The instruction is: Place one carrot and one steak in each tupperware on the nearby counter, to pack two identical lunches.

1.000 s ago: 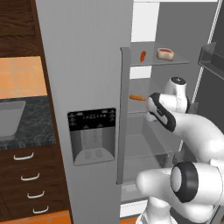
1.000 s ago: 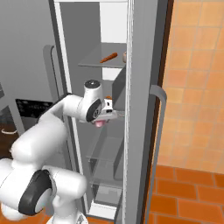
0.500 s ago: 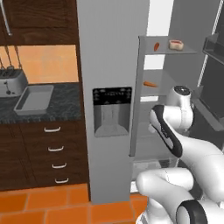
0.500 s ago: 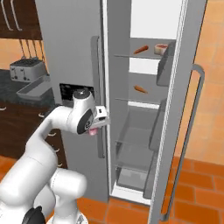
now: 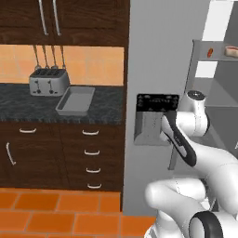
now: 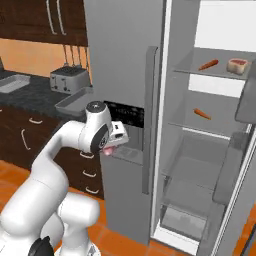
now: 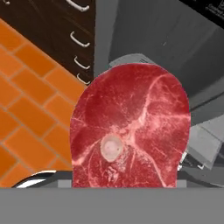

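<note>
A red marbled steak (image 7: 131, 131) hangs right in front of the hand camera, and it hides my fingertips. From the right base camera, my gripper (image 6: 111, 148) is shut on that steak (image 6: 108, 150), held low in front of the fridge's dispenser door. One grey tupperware (image 5: 76, 101) lies on the black counter (image 5: 28, 104) beside the toaster; it is also the tupperware (image 6: 74, 103) seen from the right. A second tupperware (image 6: 12, 83) lies further left. In the open fridge sit two carrots (image 6: 208, 64) (image 6: 202, 113) and another steak (image 6: 238, 65).
A silver four-slot toaster (image 5: 46, 81) stands at the back of the counter. The grey fridge door with its dispenser (image 5: 155, 116) stands between my arm and the counter. Dark drawers with silver handles (image 5: 90, 151) run below, over an orange tiled floor (image 5: 56, 209).
The base has swung left, so both base views slid from the fridge interior toward the counter, toaster and trays. The steak stays in my gripper.
</note>
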{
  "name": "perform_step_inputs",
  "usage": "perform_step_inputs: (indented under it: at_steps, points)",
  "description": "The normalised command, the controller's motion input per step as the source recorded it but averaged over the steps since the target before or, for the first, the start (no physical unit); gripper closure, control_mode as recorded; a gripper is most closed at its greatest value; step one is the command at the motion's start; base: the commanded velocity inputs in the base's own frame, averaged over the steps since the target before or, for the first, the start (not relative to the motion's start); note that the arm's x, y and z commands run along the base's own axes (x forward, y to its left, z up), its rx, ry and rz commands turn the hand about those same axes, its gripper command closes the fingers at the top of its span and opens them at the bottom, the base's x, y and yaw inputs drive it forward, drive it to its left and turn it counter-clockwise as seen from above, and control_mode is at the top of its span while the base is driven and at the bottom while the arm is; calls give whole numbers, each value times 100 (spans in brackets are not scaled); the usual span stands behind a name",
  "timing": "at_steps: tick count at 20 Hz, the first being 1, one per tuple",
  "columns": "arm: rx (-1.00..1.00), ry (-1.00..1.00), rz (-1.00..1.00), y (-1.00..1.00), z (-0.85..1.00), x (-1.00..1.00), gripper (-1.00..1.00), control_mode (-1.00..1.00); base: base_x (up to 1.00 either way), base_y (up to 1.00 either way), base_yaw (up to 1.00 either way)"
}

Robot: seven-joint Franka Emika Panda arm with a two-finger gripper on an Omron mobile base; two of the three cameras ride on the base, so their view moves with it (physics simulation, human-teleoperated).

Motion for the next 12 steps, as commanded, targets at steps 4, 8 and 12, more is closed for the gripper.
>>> perform_step_inputs:
  at_steps: [4,8,12]
  points:
    - [0,0,0,0,0,0,100,100,44,100,40]
    - [0,0,0,0,0,0,100,100,56,100,38]
    - [0,0,0,0,0,0,100,100,93,100,27]
